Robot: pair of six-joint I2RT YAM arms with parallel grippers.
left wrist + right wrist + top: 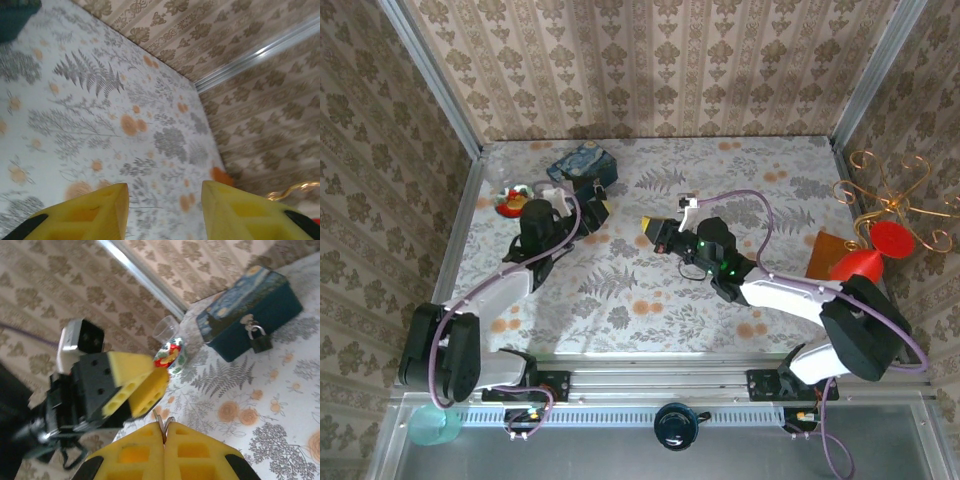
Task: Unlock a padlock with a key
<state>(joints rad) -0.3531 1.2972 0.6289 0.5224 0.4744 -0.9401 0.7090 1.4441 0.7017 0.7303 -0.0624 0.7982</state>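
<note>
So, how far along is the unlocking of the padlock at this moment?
Done: the key is picked up, pinched in the shut right tool with its tip sticking out. In hand: the key has to be brought to the lock; the left tool is open and holds nothing. Left: the padlock hangs on the clasp of the blue box, its shackle apparently closed, so the key must reach it, enter and turn.

The table (620,300) lay bare across its middle and near strip, with wide room there. At the far left stood the box (250,315), the padlock (260,343) hanging on its front, with bare cloth leading up to it. The left gripper (159,370) hung close by the key (161,420) pinched in the right gripper (164,432), standing between it and the plastic cup (166,330). A wire stand (895,195) and red cone (860,265) crowded the right edge.
</note>
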